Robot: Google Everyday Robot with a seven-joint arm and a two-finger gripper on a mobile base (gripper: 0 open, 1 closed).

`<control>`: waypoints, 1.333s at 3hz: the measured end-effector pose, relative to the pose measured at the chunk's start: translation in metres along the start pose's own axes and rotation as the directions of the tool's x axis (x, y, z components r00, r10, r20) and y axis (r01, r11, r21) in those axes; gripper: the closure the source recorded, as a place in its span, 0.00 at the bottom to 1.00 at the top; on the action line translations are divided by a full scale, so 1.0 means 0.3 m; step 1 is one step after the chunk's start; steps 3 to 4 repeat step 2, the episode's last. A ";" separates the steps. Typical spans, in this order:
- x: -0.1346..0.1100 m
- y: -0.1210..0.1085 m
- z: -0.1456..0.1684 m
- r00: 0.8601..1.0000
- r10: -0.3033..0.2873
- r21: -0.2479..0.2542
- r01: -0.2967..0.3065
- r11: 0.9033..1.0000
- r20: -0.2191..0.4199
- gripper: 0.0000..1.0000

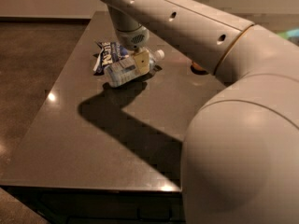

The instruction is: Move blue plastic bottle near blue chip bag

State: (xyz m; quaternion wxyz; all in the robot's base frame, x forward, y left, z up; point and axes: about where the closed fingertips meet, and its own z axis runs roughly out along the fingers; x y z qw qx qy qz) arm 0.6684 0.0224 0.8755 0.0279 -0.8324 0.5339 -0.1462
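Observation:
The blue plastic bottle [122,72] lies on its side on the dark table [93,139], its white cap pointing right. Its left end touches the blue chip bag [108,53], which lies just behind it at the far left of the table. My gripper [141,61] comes down from above onto the bottle's cap half. It is open at the bottle, with one yellowish finger [141,59] showing on the near side. The other finger is hidden behind the bottle.
A small orange object [198,68] sits on the table right of the bottle, mostly hidden by my arm. My large arm [243,139] fills the right side of the view. The table's left edge runs beside a dark floor [28,69].

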 end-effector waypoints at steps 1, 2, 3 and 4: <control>-0.003 -0.009 0.005 1.000 -0.001 0.009 0.001 1.000 0.003 0.00; -0.003 -0.009 0.005 1.000 -0.001 0.009 0.001 1.000 0.003 0.00; -0.003 -0.009 0.005 1.000 -0.001 0.009 0.001 1.000 0.003 0.00; -0.003 -0.009 0.005 1.000 -0.001 0.009 0.001 1.000 0.003 0.00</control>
